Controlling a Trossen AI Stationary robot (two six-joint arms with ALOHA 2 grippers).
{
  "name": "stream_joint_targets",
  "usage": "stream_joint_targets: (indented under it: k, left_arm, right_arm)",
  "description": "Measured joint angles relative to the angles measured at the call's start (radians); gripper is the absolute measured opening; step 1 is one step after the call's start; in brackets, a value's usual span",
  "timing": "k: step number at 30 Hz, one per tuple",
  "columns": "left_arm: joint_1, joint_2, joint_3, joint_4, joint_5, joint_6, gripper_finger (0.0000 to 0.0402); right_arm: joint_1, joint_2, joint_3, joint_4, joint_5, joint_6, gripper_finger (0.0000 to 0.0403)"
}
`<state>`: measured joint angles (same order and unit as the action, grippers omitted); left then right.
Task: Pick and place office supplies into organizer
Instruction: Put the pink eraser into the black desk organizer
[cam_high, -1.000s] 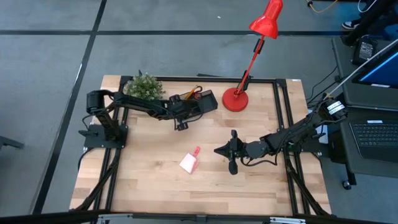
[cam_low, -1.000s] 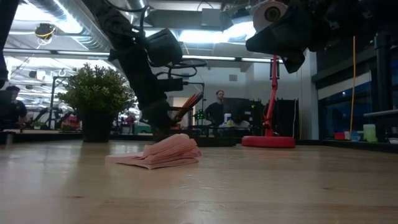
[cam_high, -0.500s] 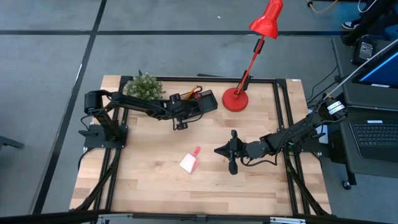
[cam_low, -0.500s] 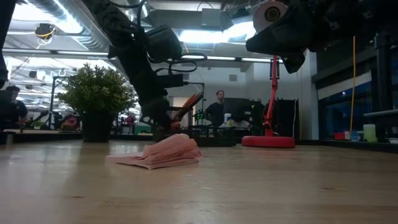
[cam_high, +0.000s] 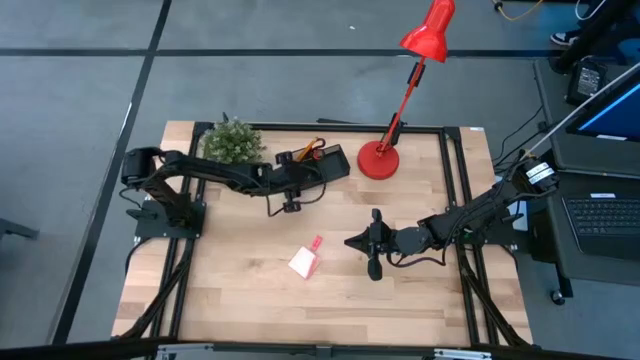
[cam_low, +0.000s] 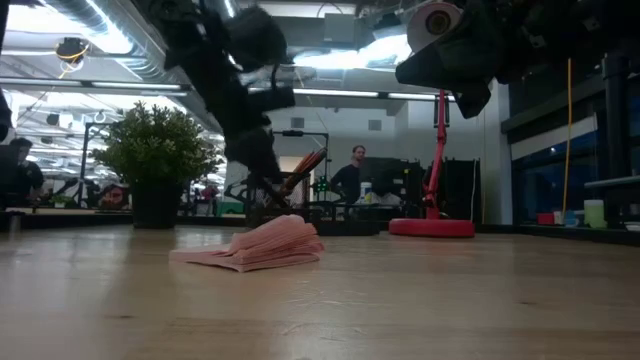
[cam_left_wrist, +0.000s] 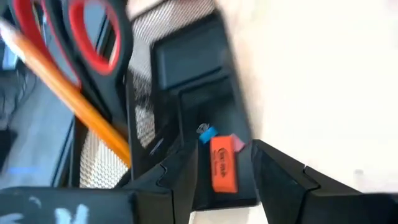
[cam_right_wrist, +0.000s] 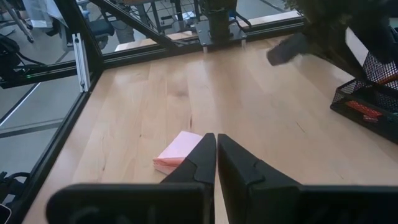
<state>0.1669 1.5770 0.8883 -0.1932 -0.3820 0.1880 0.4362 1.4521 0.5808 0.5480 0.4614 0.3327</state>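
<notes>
The black mesh organizer stands at the table's far side, with red-handled scissors and an orange pencil sticking up from its tall compartment. A small orange-red block lies in its low compartment. My left gripper hangs open just above and in front of the organizer. In the left wrist view its fingers stand on either side of the block without touching it. A pink note pad lies flat on the table's middle. My right gripper hovers shut to the pad's right.
A potted plant stands at the far left beside the organizer. The red lamp's round base stands to the organizer's right. Bare wood lies around the note pad and toward the near edge. A person stands in the room behind.
My left gripper has risen from the organizer's low compartment and drawn back a little toward the table's left. The orange-red block stays in the compartment. The note pad has not moved.
</notes>
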Motion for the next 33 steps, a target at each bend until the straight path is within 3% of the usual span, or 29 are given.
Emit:
stream_joint_targets:
  k: [10,14,24,29,33]
  left_arm:
    - [-0.145,-0.204,0.0,-0.047,0.005,0.015,0.0116]
    - [-0.18,-0.274,0.0,-0.077,0.069,-0.031,0.0089]
    - [-0.245,-0.322,-0.003,-0.065,0.129,-0.067,0.0016]
    - [-0.254,-0.332,-0.122,0.15,0.255,-0.1,0.0002]
    - [-0.251,-0.364,-0.21,0.246,0.228,-0.136,0.0003]
  right_arm:
    - [0.0,0.0,0.0,-0.046,0.0,-0.075,0.002]
    - [0.0,0.0,0.0,-0.043,-0.001,-0.155,0.002]
    - [-0.028,0.0,0.0,-0.043,-0.035,-0.185,0.002]
    - [-0.071,0.0,0.0,-0.043,-0.137,-0.188,0.002]
    - [-0.104,0.0,0.001,-0.045,-0.177,-0.201,0.002]
